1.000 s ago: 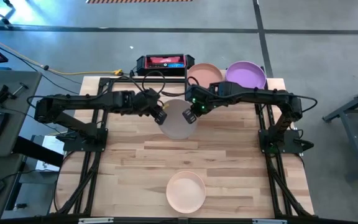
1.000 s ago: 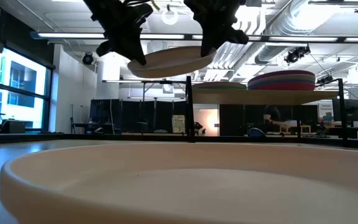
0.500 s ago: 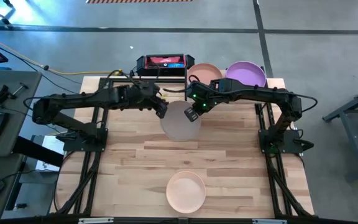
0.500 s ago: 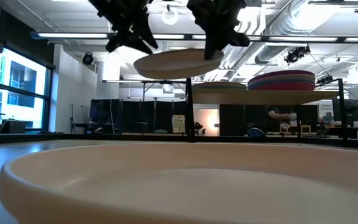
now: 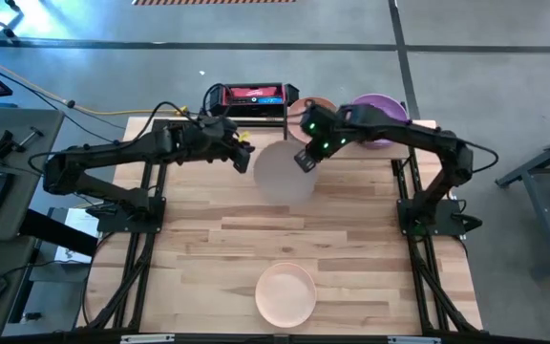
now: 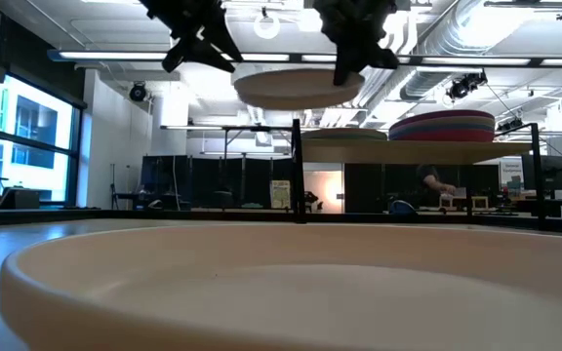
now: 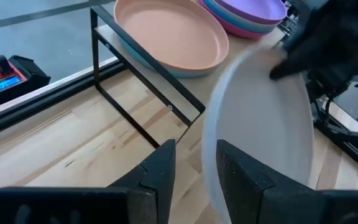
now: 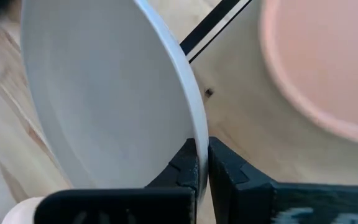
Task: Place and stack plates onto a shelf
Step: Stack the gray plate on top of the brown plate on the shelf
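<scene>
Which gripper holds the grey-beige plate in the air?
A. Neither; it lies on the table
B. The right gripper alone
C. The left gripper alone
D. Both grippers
B: the right gripper is shut on the rim of the grey-beige plate, while the left gripper stands open beside it.

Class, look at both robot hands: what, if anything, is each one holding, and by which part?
The right hand pinches the grey-beige plate by its rim. The left hand is open and holds nothing.
</scene>
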